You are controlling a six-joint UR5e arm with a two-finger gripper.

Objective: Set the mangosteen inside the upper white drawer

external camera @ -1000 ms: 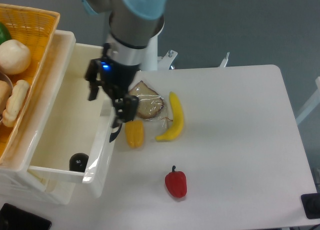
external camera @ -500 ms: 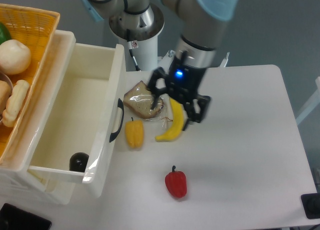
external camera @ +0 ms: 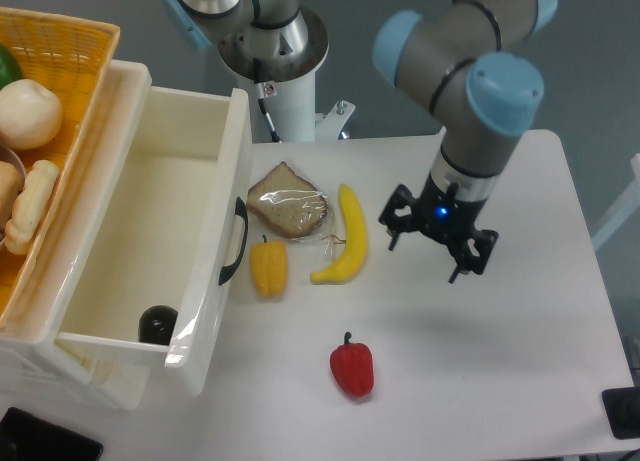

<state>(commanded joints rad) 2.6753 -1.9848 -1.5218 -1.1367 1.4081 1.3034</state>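
Note:
The mangosteen, small, glossy and black, lies inside the upper white drawer at its near corner. The drawer stands pulled open, its black curved handle facing the table. My gripper hangs over the white table to the right of the banana, well away from the drawer. Its fingers are spread and hold nothing.
An orange wicker basket with food sits on top at the far left. On the table lie a wrapped bread slice, a banana, a yellow pepper and a red bell pepper. The arm's base stands behind them.
My gripper has swung from the drawer's edge rightward across the bread and banana to the table's right-middle. The mangosteen has stayed in the drawer.

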